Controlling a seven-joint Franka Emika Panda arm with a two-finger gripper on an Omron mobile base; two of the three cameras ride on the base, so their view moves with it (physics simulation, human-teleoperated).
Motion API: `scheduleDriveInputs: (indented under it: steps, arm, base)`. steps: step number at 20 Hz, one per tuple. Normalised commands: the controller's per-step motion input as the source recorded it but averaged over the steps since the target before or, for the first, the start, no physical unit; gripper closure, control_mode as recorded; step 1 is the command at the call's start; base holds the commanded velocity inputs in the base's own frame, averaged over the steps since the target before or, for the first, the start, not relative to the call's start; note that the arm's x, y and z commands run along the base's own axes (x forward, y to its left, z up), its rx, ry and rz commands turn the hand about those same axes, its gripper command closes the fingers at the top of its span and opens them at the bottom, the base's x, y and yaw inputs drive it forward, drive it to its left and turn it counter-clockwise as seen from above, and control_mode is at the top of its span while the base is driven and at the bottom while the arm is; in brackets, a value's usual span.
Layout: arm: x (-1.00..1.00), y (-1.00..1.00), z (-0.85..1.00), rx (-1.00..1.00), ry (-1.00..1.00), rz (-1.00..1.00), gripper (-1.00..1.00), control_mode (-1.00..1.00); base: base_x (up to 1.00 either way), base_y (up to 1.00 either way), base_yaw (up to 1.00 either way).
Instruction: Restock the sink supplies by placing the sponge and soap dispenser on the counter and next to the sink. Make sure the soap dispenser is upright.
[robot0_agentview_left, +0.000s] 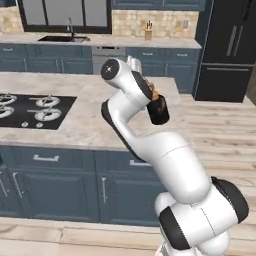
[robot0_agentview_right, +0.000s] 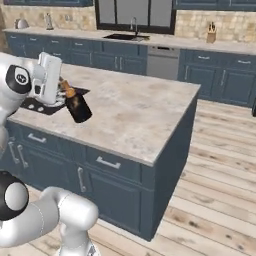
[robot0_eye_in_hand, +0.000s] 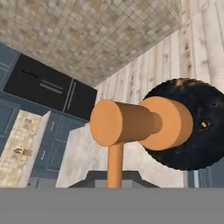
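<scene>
— Above the hob (robot0_agentview_left: 30, 110) worktop: what item?
— One soap dispenser (robot0_agentview_right: 78, 107), black rounded bottle, orange pump, tilted, pump clenched in the gripper (robot0_agentview_right: 64, 90).
— Sink (robot0_agentview_right: 125, 36)?
— One, well apart, on the far counter (robot0_agentview_right: 220, 46).

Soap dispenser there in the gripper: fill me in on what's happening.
The robot arm holds the soap dispenser in its shut gripper, gripped at the orange pump top, the black bottle hanging tilted in the air over the island worktop beside the gas hob. The sink sits in the counter along the far wall under the window, so the bottle is nowhere near its spot and not upright.
</scene>
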Motion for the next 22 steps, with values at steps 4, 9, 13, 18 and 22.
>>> scheduleDriveInputs:
  steps: [4,9,13,18,22]
  arm:
    - [0.0,0.0,0.0,0.0,0.0,0.0,1.0,1.0]
    - [0.0,0.0,0.0,0.0,0.0,0.0,1.0,1.0]
    - [0.0,0.0,0.0,0.0,0.0,0.0,1.0,1.0]
    - [0.0,0.0,0.0,0.0,0.0,0.0,1.0,1.0]
    - [0.0,0.0,0.0,0.0,0.0,0.0,1.0,1.0]
  base:
    - [-0.17,-0.98,-0.36]
    - [0.0,-1.0,-0.26]
    - [0.05,-1.0,-0.14]
    - [0.36,-0.9,-0.02]
    - [0.82,-0.62,0.0]
